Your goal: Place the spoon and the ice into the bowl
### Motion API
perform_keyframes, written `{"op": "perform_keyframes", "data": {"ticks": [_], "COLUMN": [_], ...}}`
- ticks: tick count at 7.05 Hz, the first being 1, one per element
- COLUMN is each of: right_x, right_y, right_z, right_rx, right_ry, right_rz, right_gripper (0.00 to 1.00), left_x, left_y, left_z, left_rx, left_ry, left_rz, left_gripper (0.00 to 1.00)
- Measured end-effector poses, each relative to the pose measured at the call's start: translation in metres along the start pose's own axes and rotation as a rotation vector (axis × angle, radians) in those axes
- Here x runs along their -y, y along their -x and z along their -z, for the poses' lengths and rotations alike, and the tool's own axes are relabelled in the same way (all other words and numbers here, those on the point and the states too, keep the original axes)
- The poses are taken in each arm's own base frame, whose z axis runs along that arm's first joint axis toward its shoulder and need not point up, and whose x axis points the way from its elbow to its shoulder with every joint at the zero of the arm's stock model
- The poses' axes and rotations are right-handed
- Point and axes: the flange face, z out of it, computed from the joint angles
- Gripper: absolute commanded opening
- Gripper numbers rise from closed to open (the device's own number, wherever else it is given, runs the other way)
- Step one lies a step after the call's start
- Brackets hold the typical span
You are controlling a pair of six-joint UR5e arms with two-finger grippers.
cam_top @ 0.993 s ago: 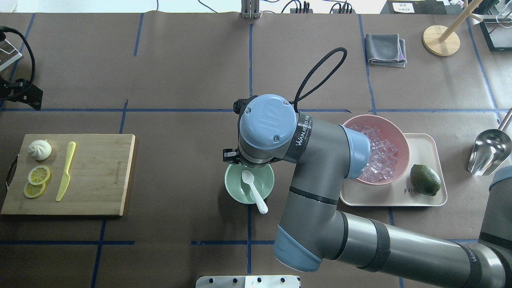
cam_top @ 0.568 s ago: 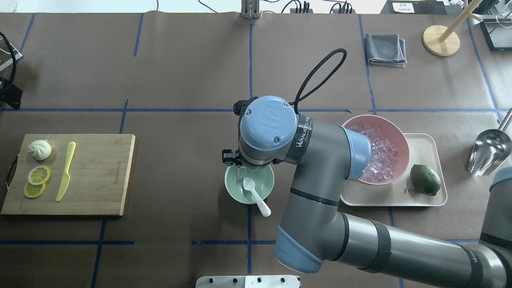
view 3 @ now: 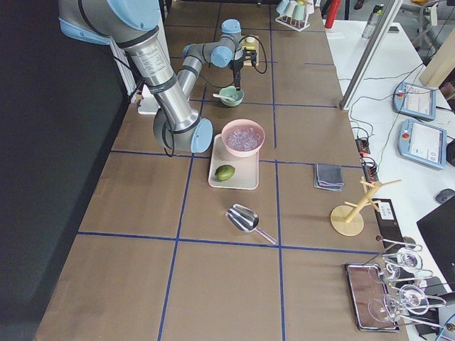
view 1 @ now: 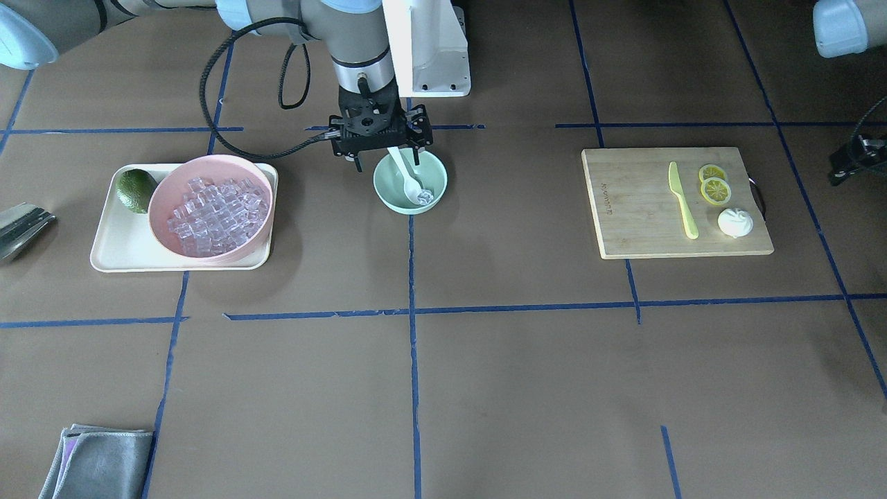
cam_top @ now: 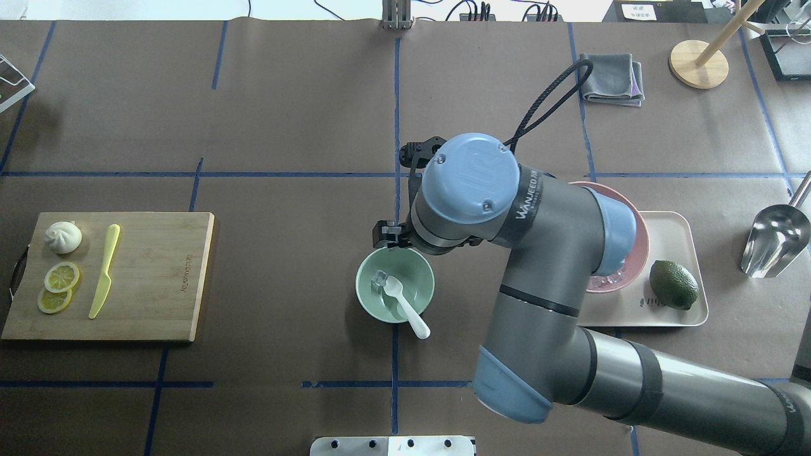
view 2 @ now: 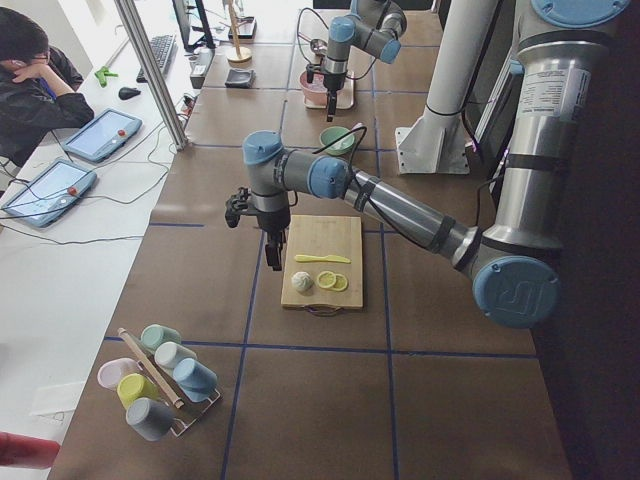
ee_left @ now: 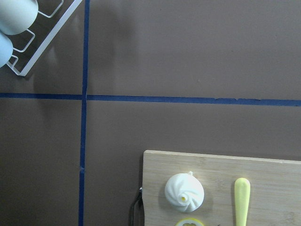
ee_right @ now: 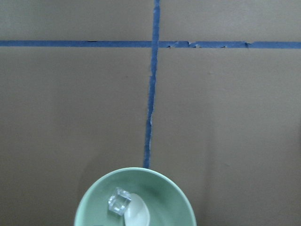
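The mint-green bowl (cam_top: pixel 395 266) stands at the table's middle. The white spoon (cam_top: pixel 405 308) lies in it, with its scoop inside and its handle over the near rim. One clear ice cube (cam_top: pixel 380 280) lies in the bowl beside the scoop, and shows in the right wrist view (ee_right: pixel 119 202). My right gripper (view 1: pixel 384 154) hangs just above the bowl's robot-side rim; it looks open and empty. My left gripper (view 2: pixel 275 252) hovers beside the cutting board; it is open.
A pink bowl (view 1: pixel 166 194) full of ice cubes and a green lime (cam_top: pixel 673 284) sit on a cream tray (view 1: pixel 111 242). A metal scoop (cam_top: pixel 776 240) lies right of it. The wooden board (cam_top: pixel 158 278) holds a bun, lemon slices and a yellow-green knife (cam_top: pixel 104 271).
My right wrist has moved slightly right and up. An ice cube now lies in the bowl beside the spoon's scoop. The left arm has left the overhead view.
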Motion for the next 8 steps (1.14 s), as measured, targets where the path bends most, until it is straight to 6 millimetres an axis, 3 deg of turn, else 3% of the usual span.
{"op": "perform_keyframes", "data": {"ticks": [2, 3, 4, 6, 8], "right_x": [0.019, 0.04, 0.066, 0.105, 0.112], "right_y": [-0.058, -0.096, -0.149, -0.285, -0.406], "right_z": [0.032, 0.051, 0.068, 0.097, 0.116], "right_rx": [-0.033, -0.036, -0.033, -0.055, -0.106], "right_ry": [-0.011, 0.008, 0.039, 0.082, 0.092], "right_rz": [0.059, 0.091, 0.113, 0.189, 0.169], "right_gripper": [1.0, 1.0, 1.0, 1.0, 1.0], "left_x": [-0.02, -0.034, -0.049, -0.061, -0.063], "left_y": [0.058, 0.077, 0.091, 0.104, 0.109], "left_z": [-0.007, -0.016, -0.025, -0.03, -0.032], "left_rx": [-0.044, -0.094, -0.131, -0.151, -0.153], "left_ry": [0.02, 0.023, 0.018, 0.008, 0.008], "left_rz": [-0.078, -0.084, -0.101, -0.107, -0.096], "left_gripper": [1.0, 1.0, 1.0, 1.0, 1.0]}}
